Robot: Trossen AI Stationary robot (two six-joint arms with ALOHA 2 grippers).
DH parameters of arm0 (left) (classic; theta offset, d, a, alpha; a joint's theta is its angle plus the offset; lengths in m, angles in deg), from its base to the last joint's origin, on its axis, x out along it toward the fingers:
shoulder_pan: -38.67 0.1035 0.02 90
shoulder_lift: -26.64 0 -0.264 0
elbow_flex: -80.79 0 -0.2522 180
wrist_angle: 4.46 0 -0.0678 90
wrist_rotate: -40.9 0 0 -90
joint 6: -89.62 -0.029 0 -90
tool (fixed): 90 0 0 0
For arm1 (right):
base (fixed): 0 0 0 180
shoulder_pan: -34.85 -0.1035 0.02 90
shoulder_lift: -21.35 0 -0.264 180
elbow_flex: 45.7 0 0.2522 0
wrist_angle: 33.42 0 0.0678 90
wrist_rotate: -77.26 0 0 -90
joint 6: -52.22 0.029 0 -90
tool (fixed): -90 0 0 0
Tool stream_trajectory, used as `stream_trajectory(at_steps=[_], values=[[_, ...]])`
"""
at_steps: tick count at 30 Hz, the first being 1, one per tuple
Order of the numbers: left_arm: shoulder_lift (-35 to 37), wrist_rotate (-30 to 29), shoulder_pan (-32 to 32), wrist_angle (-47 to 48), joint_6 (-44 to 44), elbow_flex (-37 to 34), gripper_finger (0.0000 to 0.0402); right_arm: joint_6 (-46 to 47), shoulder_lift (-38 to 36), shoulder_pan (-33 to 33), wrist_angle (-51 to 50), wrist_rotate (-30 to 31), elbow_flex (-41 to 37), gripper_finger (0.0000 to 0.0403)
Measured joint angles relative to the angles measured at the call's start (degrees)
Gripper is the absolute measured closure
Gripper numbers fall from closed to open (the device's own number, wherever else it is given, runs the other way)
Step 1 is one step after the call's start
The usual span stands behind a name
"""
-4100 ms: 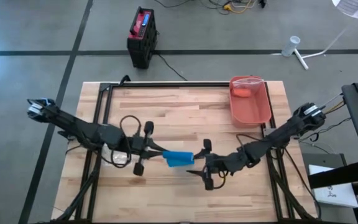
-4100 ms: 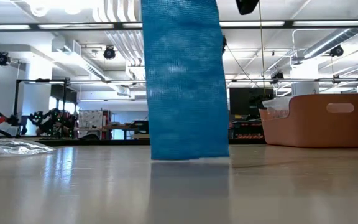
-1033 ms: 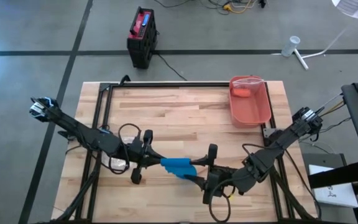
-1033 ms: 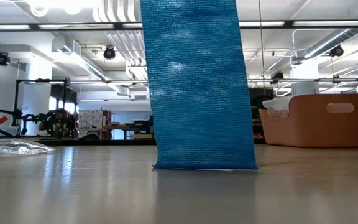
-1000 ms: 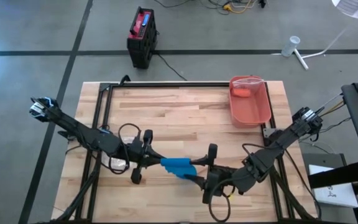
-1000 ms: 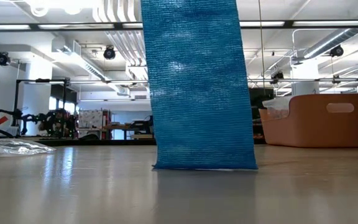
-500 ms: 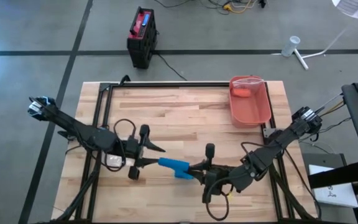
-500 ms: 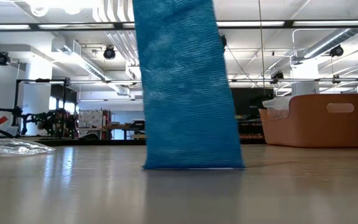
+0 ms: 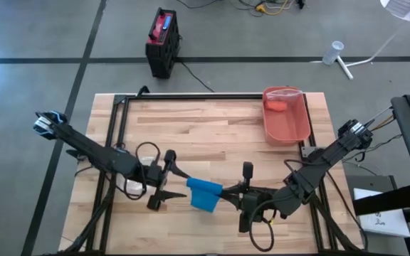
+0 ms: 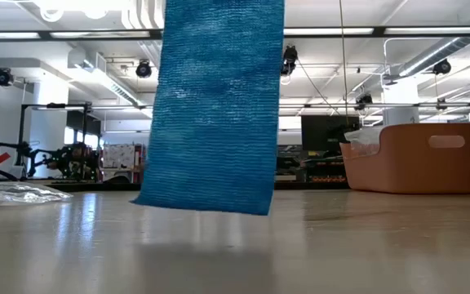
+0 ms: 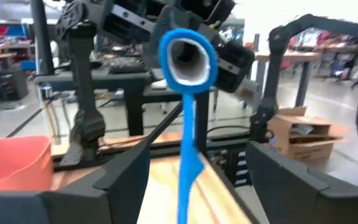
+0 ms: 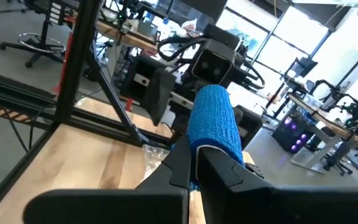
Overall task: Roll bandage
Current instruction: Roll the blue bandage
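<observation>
Grey concrete floor surrounds a butcher-block table (image 9: 212, 135) framed in black rails, with an open workshop of benches and ceiling lights beyond it in the low view.

At the table's left, the left arm reaches in from the outer edge, and a crumpled clear plastic bag (image 10: 15, 192) lies on the wood under its forearm. The left gripper (image 9: 169, 183) has its two fingers spread wide apart — nothing sits between them. Its own wrist view looks out between the parted fingers (image 11: 123, 180) straight at the end of the blue bandage roll (image 11: 187, 55), whose pale core faces the camera, with a loose blue tail hanging down from it. So the roll is just ahead of this gripper's fingertips, not touching them.

The bandage roll (image 9: 205, 193) sits between the two grippers near the table's front edge. In the low view its hanging tail (image 10: 215, 106) fills the middle as a broad blue sheet whose lower edge is tilted and clear of the table.

Right of it, the right gripper (image 9: 228, 192) has its fingers pinched together on the roll's near end (the wrist view shows the blue roll (image 12: 215, 127) rising directly from the closed fingers (image 12: 197, 168)). This arm slants in from the table's right side.

Far behind the right gripper, at the back right corner, stands a salmon-pink bin (image 9: 286, 114) with something orange inside.
</observation>
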State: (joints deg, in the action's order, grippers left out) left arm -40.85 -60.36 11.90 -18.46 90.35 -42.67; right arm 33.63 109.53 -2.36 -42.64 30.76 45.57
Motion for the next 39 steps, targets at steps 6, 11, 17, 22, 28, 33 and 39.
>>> stream_trajectory(at_steps=[6,11,17,22,28,33,39], values=[[-4.59,0.28,0.02,-6.7,0.0,-0.47,0.0136,1.02,-0.29,0.02,0.05,-0.19,0.0,0.0395],[-8.22,0.28,0.14,-7.62,-0.13,1.72,0.0131,1.2,-0.3,0.02,-0.03,-0.34,0.0,0.0395],[-12.91,-0.19,1.71,-9.15,-0.2,5.31,0.0137,1.64,-0.3,0.02,0.13,-2.97,0.0,0.0395],[-16.82,-0.25,3.16,-10.21,0.12,8.03,0.0189,2.12,-0.3,0.02,0.38,-4.57,0.0,0.0395],[-19.36,-0.18,3.1,-10.62,-0.22,10.35,0.0366,2.08,-0.32,-0.02,0.12,-4.55,0.0,0.0395],[-18.95,-1.79,3.15,-9.91,-0.34,10.09,0.0391,2.03,-0.42,-0.32,0.02,-4.53,0.0,0.0395],[-18.66,-5.88,3.15,-6.96,-1.35,10.05,0.04,0.68,-1.77,-2.17,1.58,-4.54,0.0,0.0395]])
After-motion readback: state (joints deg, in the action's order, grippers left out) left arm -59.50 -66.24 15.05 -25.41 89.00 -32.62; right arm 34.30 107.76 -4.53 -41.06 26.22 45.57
